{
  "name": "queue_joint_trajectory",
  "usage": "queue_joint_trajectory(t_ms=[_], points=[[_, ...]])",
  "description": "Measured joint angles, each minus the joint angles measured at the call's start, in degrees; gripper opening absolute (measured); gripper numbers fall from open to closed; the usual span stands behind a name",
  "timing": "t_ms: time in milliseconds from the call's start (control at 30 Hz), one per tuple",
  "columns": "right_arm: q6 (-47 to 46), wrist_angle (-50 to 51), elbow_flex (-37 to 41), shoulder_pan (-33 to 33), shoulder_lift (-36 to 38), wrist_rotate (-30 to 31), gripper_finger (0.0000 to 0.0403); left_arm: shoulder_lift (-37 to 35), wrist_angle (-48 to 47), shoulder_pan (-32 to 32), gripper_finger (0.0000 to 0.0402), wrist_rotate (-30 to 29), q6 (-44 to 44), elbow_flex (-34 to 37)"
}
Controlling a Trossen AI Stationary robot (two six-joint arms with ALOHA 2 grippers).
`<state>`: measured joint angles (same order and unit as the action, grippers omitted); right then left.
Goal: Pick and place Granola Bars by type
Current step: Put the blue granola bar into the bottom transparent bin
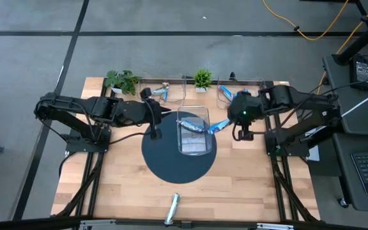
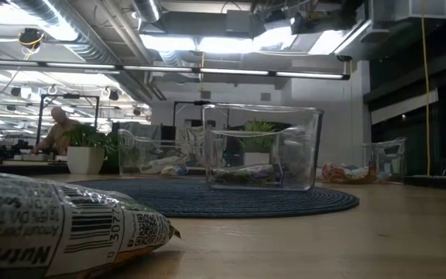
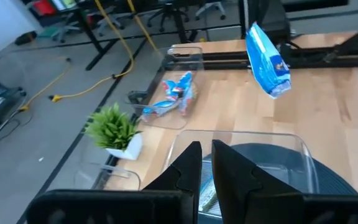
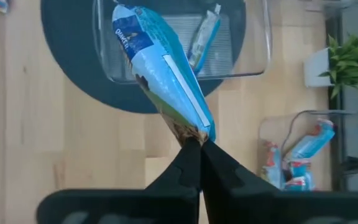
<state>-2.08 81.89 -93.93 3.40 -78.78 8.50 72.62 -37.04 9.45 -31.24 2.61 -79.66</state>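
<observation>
My right gripper (image 4: pixel 200 144) is shut on a bright blue granola bar (image 4: pixel 160 68), held in the air by the right wall of the clear middle bin (image 1: pixel 193 131); the same bar (image 1: pixel 217 126) shows in the high view. The bin stands on a round dark mat (image 1: pixel 171 160) and holds a blue bar (image 4: pixel 204 34). My left gripper (image 3: pixel 206 155) waits over the mat's left part, slightly open and holding nothing. A silvery bar (image 1: pixel 173 209) lies flat near the table's near edge. My right gripper pinches the blue bar by its crimped end seam (image 4: pixel 192 132) between both fingertips, coming from above and the table's right. The bar is lifted clear and slants away below the fingers, its free end (image 4: pixel 124 18) over the bin's rim.
Two clear bins stand at the far edge: one with blue bars (image 1: pixel 161 91), one with blue-and-red bars (image 4: pixel 297 155). Two small potted plants (image 1: pixel 121 81) (image 1: pixel 202 78) stand beside them. A wrapped bar (image 2: pixel 53 225) fills the low view's foreground. Bare wood lies near the mat.
</observation>
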Motion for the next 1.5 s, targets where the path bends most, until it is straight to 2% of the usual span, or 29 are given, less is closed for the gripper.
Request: queue_joint_trajectory(t_ms=[100,300,533,900,1233,1500], points=[[2.99,-1.68,0.00,-1.99,0.02,0.04,0.0005,0.00,0.01,-0.01,0.0031,-1.76,1.50,0.00],[10.09,-12.47,0.00,-9.29,-0.97,-1.48,0.0005,0.00,0.01,0.00,0.0030,-4.32,3.98,0.00],[17.16,-13.48,0.02,-15.02,-5.84,-4.10,0.0006,0.00,0.03,0.00,0.0027,-5.38,5.84,0.00],[21.13,-18.70,0.04,-15.16,-10.85,-9.50,0.0006,0.00,0.03,-0.01,0.0027,-5.43,6.24,0.00],[21.69,-19.43,2.71,-11.25,-19.19,-10.35,0.0006,0.00,-0.01,0.00,0.0027,-5.42,5.78,0.00],[21.55,-21.70,2.73,-10.25,-20.55,-10.33,0.0006,0.00,-0.29,-0.01,0.0027,-5.25,5.65,0.00]])
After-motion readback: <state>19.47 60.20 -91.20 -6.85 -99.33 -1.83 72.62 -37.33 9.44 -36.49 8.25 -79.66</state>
